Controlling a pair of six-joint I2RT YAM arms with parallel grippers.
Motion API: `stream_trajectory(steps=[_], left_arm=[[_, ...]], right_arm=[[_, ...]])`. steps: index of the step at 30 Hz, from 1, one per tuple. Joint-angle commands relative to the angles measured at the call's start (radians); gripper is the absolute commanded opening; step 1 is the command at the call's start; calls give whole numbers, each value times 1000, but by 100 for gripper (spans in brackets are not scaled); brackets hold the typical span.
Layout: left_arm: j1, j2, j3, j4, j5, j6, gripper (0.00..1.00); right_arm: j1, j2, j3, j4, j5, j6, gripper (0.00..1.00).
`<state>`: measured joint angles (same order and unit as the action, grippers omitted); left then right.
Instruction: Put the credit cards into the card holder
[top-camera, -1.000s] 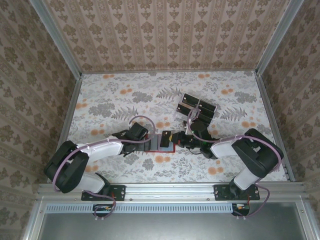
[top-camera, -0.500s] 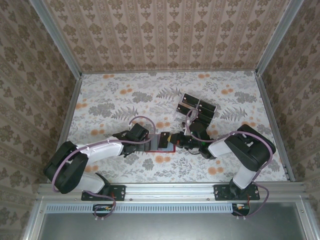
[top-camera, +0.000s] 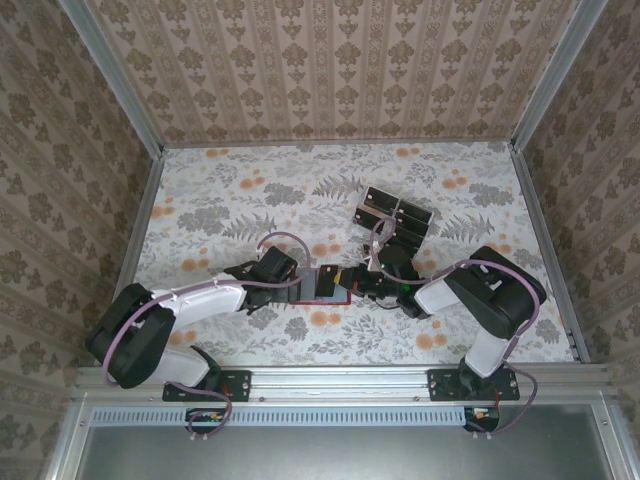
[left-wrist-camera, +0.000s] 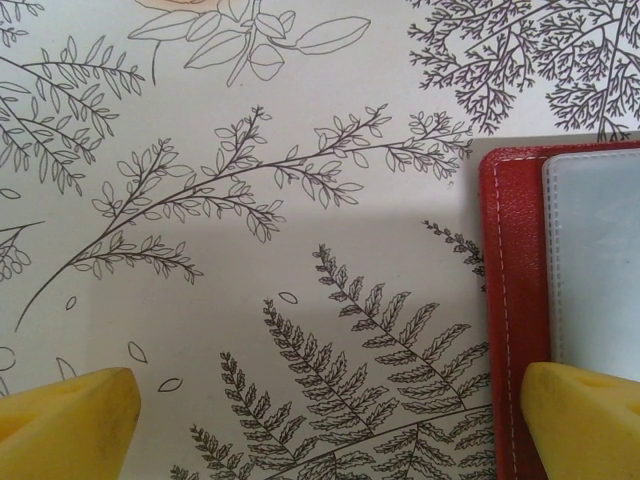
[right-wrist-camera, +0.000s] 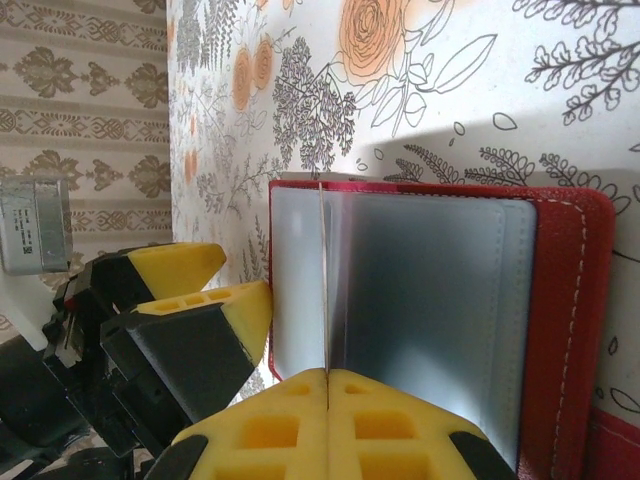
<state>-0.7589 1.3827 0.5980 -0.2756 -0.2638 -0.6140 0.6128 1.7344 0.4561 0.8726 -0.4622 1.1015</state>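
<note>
The red card holder (top-camera: 328, 284) lies open on the table between my two grippers, its grey inner pockets (right-wrist-camera: 430, 300) facing up. My right gripper (right-wrist-camera: 327, 375) is shut on one credit card (right-wrist-camera: 324, 290), seen edge-on as a thin line standing over the holder's left part. My left gripper (left-wrist-camera: 325, 425) is open, with its right fingertip (left-wrist-camera: 580, 420) on the holder's red edge (left-wrist-camera: 510, 300) and its left fingertip (left-wrist-camera: 65, 415) over bare table. In the right wrist view the left gripper's yellow fingers (right-wrist-camera: 235, 310) sit against the holder's left edge. The other credit cards (top-camera: 392, 213) lie grouped behind the right gripper.
The table (top-camera: 240, 200) has a floral cover and is fenced by patterned walls (top-camera: 340, 60) on three sides. The right arm's elbow (top-camera: 495, 295) bulks up at the right. Open table lies to the left and far back.
The right arm's elbow has swung a little left and forward while its gripper stays at the holder with the card. The left arm has not moved.
</note>
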Motion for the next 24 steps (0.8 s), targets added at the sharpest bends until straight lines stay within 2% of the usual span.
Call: stream_trajectory(steps=[1,24], left_arm=[[-7,-8,-12,-24,-22,-19,100],[-8,-1,-10,-18,-22,-22,100]], right_arm=[[-2,25,-2,49,-29,15,0],[-1,91,19,59,-88,25,0]])
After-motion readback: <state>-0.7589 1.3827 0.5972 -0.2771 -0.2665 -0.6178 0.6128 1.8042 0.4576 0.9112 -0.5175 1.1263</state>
